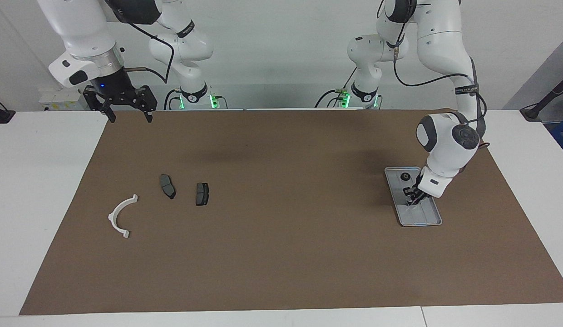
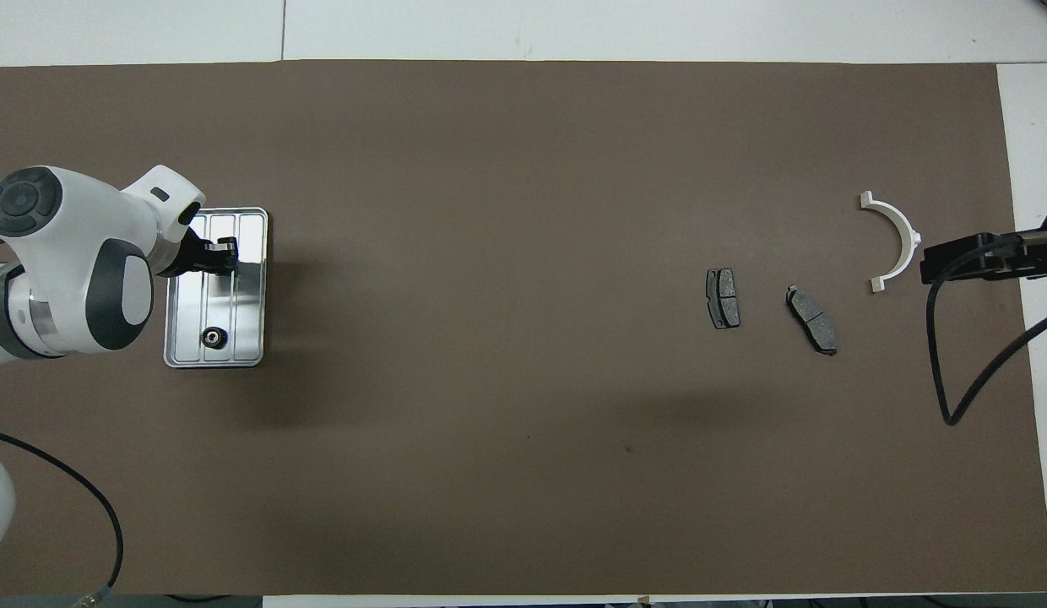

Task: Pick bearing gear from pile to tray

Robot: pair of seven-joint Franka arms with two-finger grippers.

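Hovering closed over the tray point(image 1: 402, 219), left hand point(image 1: 411, 203).

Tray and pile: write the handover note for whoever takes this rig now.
Left tool: shut, low over the tray; it is closed on something that cannot be seen.
Right tool: open, waiting raised over the mat's edge at the right arm's end.
Tray: toward the left arm's end, with one small black ring lying in it.
Pile: white arc and two dark grey pads toward the right arm's end.
Done: one ring in the tray.
Left: check the left tool; no more rings visible in the pile.
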